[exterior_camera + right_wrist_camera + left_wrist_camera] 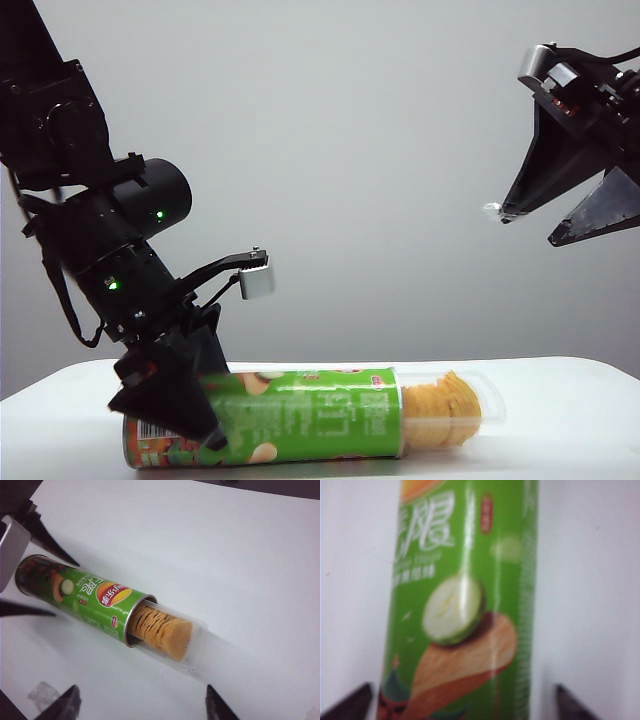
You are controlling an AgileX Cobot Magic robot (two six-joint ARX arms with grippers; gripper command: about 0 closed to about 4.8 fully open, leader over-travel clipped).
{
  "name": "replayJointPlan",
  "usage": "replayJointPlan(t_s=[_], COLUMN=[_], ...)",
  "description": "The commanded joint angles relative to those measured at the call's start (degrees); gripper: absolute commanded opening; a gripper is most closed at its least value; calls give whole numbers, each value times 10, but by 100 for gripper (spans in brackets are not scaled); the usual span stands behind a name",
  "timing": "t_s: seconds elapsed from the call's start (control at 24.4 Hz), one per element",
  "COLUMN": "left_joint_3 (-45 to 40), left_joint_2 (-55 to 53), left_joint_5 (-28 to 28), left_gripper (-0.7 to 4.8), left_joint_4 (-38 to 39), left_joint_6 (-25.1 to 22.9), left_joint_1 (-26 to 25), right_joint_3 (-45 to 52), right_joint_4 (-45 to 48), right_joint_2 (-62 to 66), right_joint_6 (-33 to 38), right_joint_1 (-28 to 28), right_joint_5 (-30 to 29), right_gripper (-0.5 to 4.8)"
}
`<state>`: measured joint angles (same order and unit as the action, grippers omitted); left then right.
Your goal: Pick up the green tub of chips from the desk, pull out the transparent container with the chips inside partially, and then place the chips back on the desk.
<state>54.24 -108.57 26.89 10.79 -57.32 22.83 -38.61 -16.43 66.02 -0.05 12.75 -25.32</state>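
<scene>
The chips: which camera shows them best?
The right wrist view: the chips show as a ridged golden stack in the transparent container pulled partly out of the green tub. The exterior view shows them side-on, through plastic. The left wrist view shows only the tub's label.

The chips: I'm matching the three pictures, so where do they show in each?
Exterior: chips low right, inside the clear tray.
Left wrist: not in it; only the tub.
Right wrist: centre, poking from the tub's mouth.
Shared landmark: the green tub.
</scene>
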Motion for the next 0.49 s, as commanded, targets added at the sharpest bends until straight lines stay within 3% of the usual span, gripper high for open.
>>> replayJointPlan(t_s=[0.04,0.2,0.37,0.49], left_joint_3=[0,3,3,3], left_joint_2=[4,20,69,107], left_joint_5=[14,14,6,-37], left_gripper=[479,479,479,479], left_joint_4=[3,11,14,18], left_joint_6=[53,134,159,178], left_joint_1=[0,1,1,1], right_joint_3=[-2,-2,-2,-2], right_joint_4=[7,3,-9,-19], right_joint_2=[-2,-2,-2,-2], right_joint_6=[1,1,1,1], right_joint_1=[0,0,0,0], right_joint_5=[-4,-5,4,15], right_gripper=[319,319,317,313])
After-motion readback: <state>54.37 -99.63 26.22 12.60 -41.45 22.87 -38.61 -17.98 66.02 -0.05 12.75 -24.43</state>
